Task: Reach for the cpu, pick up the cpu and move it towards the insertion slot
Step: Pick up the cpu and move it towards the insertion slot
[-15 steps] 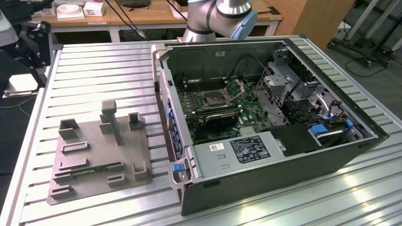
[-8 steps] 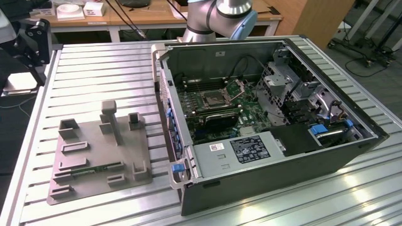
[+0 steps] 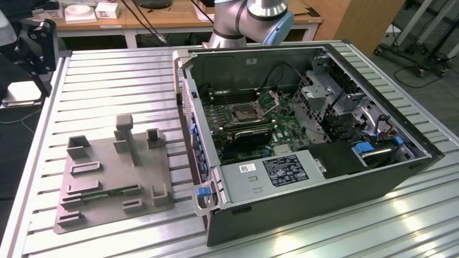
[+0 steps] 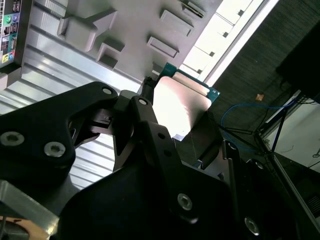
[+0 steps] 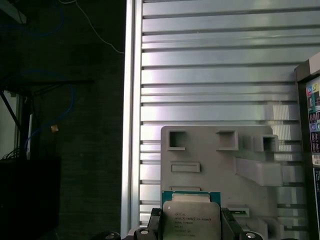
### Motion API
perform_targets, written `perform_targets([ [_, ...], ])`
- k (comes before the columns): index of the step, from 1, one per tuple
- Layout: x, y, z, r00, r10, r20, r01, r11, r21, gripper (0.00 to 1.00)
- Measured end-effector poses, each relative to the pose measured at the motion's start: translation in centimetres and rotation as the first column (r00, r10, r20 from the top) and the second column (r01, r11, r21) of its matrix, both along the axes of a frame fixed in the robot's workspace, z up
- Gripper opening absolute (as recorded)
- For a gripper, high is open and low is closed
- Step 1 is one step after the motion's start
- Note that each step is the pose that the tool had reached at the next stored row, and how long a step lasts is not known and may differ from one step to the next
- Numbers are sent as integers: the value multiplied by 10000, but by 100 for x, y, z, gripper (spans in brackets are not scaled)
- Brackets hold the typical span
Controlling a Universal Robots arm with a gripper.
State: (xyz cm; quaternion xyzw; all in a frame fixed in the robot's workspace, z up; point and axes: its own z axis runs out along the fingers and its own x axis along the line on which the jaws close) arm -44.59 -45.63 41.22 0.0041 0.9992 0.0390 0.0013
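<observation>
cpu [image 5: 191, 220] between the dark fingers [image 5: 156, 224] of the hand [image 5: 191, 228], grey recessed tray [image 5: 220, 150] and ribbed metal table [image 5: 210, 75] beyond it

A ribbed aluminium table [image 3: 107, 80] spans the scene, with glare bright on its near end. Beyond its far edge stands a wooden desk [image 3: 165, 21] bearing white boxes [image 3: 79, 12]. At the exterior view's far right, black cables [image 3: 418, 71] trail over grey carpet [image 3: 439, 80].

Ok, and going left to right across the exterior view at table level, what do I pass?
grey tray → blue latch on the open case's edge → insertion slot → metal drive cage
</observation>
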Motion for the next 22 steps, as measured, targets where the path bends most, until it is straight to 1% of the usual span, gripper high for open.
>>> perform_targets([
  [11, 0, 0, 42, 10000, 0, 0, 0, 10000, 0, 54],
  [22, 0, 0, 100, 10000, 0, 0, 0, 10000, 2, 54],
])
